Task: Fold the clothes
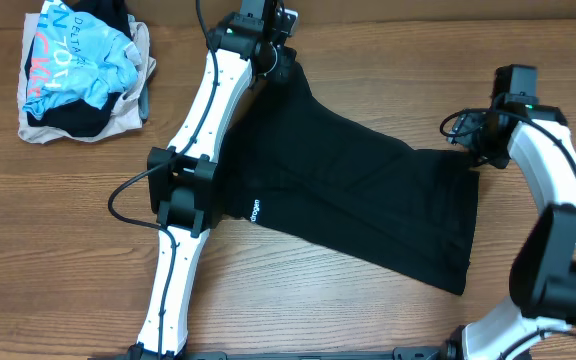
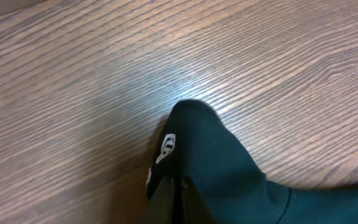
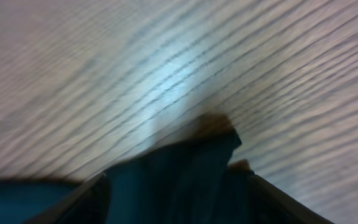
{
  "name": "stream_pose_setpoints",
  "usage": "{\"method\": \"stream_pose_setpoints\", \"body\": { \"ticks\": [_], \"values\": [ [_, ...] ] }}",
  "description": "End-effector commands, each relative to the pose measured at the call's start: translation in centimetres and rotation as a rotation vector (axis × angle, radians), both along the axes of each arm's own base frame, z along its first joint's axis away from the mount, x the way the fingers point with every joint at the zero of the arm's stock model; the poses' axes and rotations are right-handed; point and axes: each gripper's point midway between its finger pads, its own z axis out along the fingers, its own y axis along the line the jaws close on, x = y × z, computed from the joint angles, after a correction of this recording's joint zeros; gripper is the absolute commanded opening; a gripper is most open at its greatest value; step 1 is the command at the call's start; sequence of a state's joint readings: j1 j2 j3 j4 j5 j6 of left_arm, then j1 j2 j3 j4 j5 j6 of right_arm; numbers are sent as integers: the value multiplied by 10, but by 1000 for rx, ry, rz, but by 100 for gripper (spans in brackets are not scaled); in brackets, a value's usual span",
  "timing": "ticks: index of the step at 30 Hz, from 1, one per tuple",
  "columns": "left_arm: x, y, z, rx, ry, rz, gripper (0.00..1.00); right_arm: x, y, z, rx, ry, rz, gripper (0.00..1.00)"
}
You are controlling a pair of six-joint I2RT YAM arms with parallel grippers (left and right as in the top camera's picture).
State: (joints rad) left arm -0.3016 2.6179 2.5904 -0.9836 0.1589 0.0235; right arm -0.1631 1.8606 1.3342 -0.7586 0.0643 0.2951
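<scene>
Far left: a loose pile is sitting on the table (image 1: pixel 68 250), with a light-blue top (image 1: pixel 78 60) over a beige garment (image 1: pixel 43 133). Neither is mine to fold. No bins, baskets or other containers are showing (so nothing to report inside any).

My left gripper (image 1: pixel 273 62) is sitting at the far-left corner of the black garment (image 1: pixel 358 200). In the left wrist view its fingers are pressed together on a peak of that fabric, which is tenting up off the wood.

The garment itself is lying spread across the middle of the table, running from far left to near right, mostly flat. Its white logo (image 1: pixel 252 211) is showing at the left edge.

I am judging it thin, light and limp: it is going to drape and slide, not hold a crease, so corners and hems look like the best places to pinch.

My right gripper (image 1: pixel 475 150) is at the garment's far-right corner. The right wrist view is blurred, but the fingers (image 3: pixel 95 196) are looking spread, with a bunch of dark cloth lying between them and not squeezed.
</scene>
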Motion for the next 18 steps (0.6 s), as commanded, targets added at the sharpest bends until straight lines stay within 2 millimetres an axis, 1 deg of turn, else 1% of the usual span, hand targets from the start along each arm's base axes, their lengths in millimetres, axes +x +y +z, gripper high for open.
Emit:
{"method": "stream_pose_setpoints", "body": {
  "ticks": [1, 4, 8, 12, 14, 16, 17, 18],
  "values": [
    [0, 13, 13, 11, 2, 110, 4, 5, -7, -17, -28, 25, -2, 71],
    [-2, 25, 10, 33, 27, 181, 4, 5, -7, -38, -21, 65, -1, 70],
    [-6, 31, 10, 47, 43, 188, 4, 2, -7, -60, -14, 110, 0, 65],
    [-8, 34, 13, 50, 51, 192, 4, 2, -7, -70, -12, 121, 0, 57],
    [-9, 35, 15, 50, 51, 194, 4, 4, -7, -69, -13, 115, 0, 49],
    [-9, 35, 18, 50, 46, 191, 4, 5, -8, -68, -17, 109, -2, 38],
    [-8, 36, 20, 50, 42, 191, 4, 6, -9, -67, -17, 107, -3, 27],
    [-8, 37, 23, 51, 35, 187, 4, 7, -11, -65, -19, 104, -7, 8]
  ]
}}
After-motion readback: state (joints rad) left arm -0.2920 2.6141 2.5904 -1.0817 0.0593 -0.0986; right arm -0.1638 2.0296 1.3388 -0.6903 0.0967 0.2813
